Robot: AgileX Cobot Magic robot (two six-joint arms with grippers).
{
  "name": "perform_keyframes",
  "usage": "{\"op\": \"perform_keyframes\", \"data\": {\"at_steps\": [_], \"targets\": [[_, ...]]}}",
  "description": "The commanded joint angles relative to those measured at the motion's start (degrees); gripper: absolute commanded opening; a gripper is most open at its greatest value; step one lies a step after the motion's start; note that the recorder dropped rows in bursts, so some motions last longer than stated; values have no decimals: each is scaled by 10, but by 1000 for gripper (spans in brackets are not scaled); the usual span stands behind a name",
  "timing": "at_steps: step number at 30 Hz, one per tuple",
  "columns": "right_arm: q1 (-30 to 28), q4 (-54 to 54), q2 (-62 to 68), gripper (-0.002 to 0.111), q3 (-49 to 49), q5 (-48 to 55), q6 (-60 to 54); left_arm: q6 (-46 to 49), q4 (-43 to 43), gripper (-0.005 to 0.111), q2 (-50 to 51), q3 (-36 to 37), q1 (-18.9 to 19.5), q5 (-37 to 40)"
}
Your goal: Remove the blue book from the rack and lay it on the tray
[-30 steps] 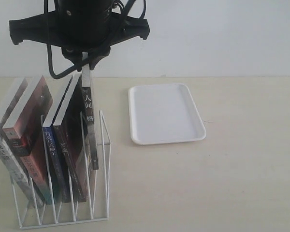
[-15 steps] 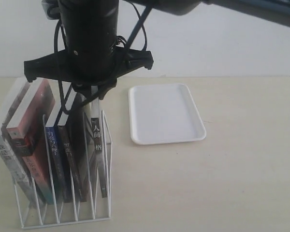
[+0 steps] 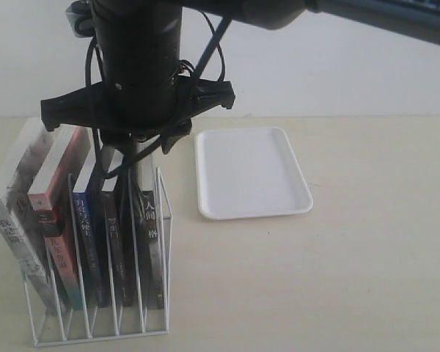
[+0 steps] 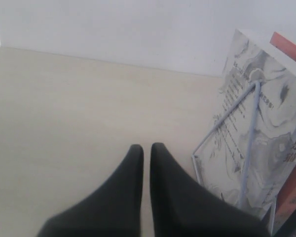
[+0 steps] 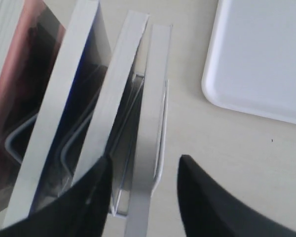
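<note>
The white wire rack [image 3: 165, 214] stands at the front left and holds several upright books. The blue book [image 3: 84, 238] sits in a middle slot, its blue spine with white characters facing front. In the right wrist view its dark blue cover [image 5: 99, 54] shows two books away from the fingers. My right gripper [image 5: 145, 159] hangs open over the rack's right end, straddling the top edge of the rightmost black-spined book [image 3: 151, 242]. The white tray [image 3: 249, 172] lies flat to the right of the rack. My left gripper [image 4: 145, 146] is shut on nothing, low beside the rack's left end.
A grey marbled book [image 4: 259, 123] fills the leftmost slot, with a red-spined book [image 3: 55, 242] beside it. The right arm's dark body [image 3: 136, 66] looms over the rack. Bare tabletop [image 3: 337, 279] spreads right of the rack, and a white wall [image 3: 337, 66] runs behind.
The right gripper has come down over the rack. The black-spined book under it, raised a second ago, has sunk fully into the rightmost slot.
</note>
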Motion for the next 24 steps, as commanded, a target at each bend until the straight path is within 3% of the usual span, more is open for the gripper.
{"op": "perform_keyframes", "data": {"at_steps": [1,9,24], "targets": [[0,-6,-5,51,-1,-3,-10,3,1,5,-1,2,2,0],[0,-13,-5,25,-8,-3,-16,3,1,5,-1,2,2,0],[0,29,-16,24,-54,-3,-53,3,1,5,-1,2,2,0]]}}
